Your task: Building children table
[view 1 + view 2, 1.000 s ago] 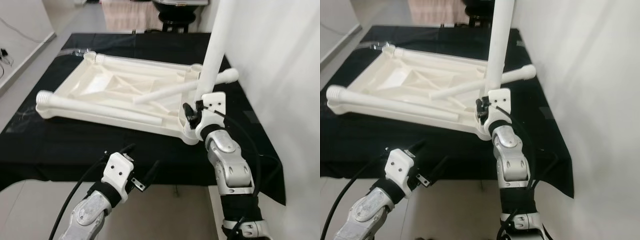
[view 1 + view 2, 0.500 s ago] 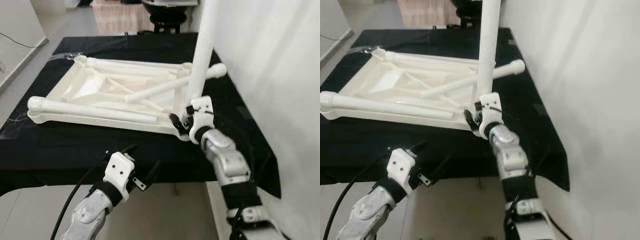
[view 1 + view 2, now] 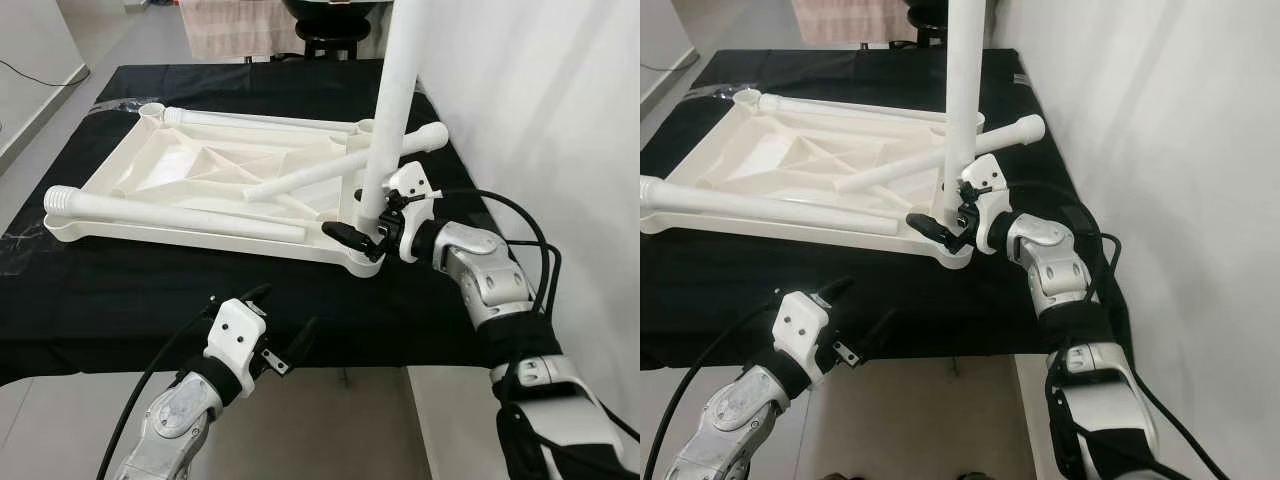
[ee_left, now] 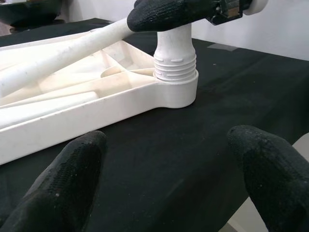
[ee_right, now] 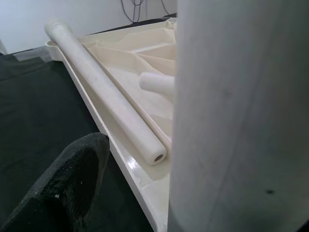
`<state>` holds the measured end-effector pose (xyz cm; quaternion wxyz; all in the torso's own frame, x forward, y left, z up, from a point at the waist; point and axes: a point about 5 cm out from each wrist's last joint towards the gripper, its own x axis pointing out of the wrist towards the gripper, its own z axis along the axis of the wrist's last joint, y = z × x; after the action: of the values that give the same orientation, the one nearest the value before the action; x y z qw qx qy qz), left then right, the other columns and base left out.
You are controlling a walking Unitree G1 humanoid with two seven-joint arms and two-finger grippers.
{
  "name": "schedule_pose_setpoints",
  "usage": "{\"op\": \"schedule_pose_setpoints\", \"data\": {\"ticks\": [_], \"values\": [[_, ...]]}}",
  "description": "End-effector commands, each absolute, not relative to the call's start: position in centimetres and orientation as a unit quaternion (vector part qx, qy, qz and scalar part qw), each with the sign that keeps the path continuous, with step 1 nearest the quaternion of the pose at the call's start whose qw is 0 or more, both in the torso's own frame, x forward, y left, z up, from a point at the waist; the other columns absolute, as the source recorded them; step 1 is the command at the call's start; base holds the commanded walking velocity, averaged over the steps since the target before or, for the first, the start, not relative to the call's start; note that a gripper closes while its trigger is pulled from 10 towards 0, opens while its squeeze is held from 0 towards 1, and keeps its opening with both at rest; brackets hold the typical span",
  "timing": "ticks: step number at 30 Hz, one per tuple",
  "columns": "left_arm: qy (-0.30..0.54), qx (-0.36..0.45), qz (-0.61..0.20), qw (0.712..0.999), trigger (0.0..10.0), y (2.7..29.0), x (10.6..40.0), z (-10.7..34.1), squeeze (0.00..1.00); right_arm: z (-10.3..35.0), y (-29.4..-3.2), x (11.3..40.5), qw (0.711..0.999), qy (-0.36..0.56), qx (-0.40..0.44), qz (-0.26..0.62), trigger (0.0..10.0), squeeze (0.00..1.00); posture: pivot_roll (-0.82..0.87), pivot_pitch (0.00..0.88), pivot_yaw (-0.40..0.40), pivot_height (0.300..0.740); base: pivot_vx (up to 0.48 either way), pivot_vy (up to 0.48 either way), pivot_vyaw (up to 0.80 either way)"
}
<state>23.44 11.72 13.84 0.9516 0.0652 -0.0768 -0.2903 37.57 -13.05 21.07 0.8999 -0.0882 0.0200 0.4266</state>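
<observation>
A white plastic tabletop [image 3: 190, 175] lies upside down on a table draped in black cloth [image 3: 120, 290]. One white leg [image 3: 385, 120] stands upright in the socket [image 4: 176, 89] at the tabletop's near right corner. My right gripper [image 3: 368, 228] reaches in from the right at the leg's base, open, with one finger [image 5: 63, 183] on the near side and a gap between it and the leg. Three more legs lie on the tabletop: a front leg [image 3: 180, 213], a diagonal leg [image 3: 340, 165] and a rear leg [image 3: 255, 120]. My left gripper [image 3: 288, 308] hovers open at the table's near edge, holding nothing.
A white wall [image 3: 540, 110] runs close along the table's right side. A dark stool [image 3: 325, 45] and a pale cloth-covered thing stand beyond the far edge. Grey floor lies to the left and in front.
My right arm has swung around the upright leg, from its near side to its right side, so the forearm now lies level. The camera shifted a little. The left gripper has stayed put.
</observation>
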Motion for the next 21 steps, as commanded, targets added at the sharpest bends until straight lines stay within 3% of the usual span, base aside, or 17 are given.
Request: {"op": "schedule_pose_setpoints", "data": {"ticks": [1, 2, 3, 15, 18, 20, 21], "values": [[-0.072, 0.064, -0.292, 0.952, 10.0, 11.7, 23.3, 13.5, 0.0, 21.1, -12.0, 37.7, 0.887, 0.02, -0.09, 0.452, 6.7, 0.0, 0.06, 0.103, -0.03, 0.74, 0.0, 0.0, 0.0], [-0.072, 0.064, -0.292, 0.951, 10.0, 11.7, 23.3, 13.5, 0.0, 21.2, -12.2, 38.1, 0.887, 0.021, -0.087, 0.453, 1.6, 0.0, 0.06, 0.103, -0.03, 0.74, 0.0, 0.0, 0.0], [-0.072, 0.064, -0.293, 0.951, 10.0, 11.6, 23.3, 13.5, 0.0, 21.3, -12.3, 38.3, 0.884, 0.02, -0.083, 0.46, 0.0, 0.0, 0.06, 0.103, -0.031, 0.74, 0.0, 0.0, 0.0], [-0.073, 0.061, -0.293, 0.951, 10.0, 11.6, 23.1, 13.5, 0.0, 21.5, -14.0, 38.2, 0.857, 0.024, -0.076, 0.51, 0.0, 0.0, 0.06, 0.11, -0.033, 0.74, 0.0, 0.0, 0.0], [-0.073, 0.06, -0.293, 0.951, 10.0, 11.6, 23.0, 13.5, 0.0, 21.0, -14.5, 38.1, 0.862, 0.031, -0.078, 0.5, 0.0, 0.0, 0.06, 0.113, -0.037, 0.74, 0.0, 0.0, 0.0], [-0.074, 0.06, -0.293, 0.951, 10.0, 11.6, 22.9, 13.6, 0.0, 19.0, -14.7, 37.4, 0.885, 0.048, -0.057, 0.459, 0.0, 0.0, 0.05, 0.118, -0.043, 0.74, 0.0, 0.0, 0.0], [-0.075, 0.06, -0.292, 0.952, 10.0, 11.7, 22.9, 13.6, 0.0, 17.7, -14.2, 37.1, 0.91, 0.061, -0.053, 0.407, 0.0, 0.0, 0.05, 0.126, -0.048, 0.74, 0.0, 0.0, 0.0]]}}
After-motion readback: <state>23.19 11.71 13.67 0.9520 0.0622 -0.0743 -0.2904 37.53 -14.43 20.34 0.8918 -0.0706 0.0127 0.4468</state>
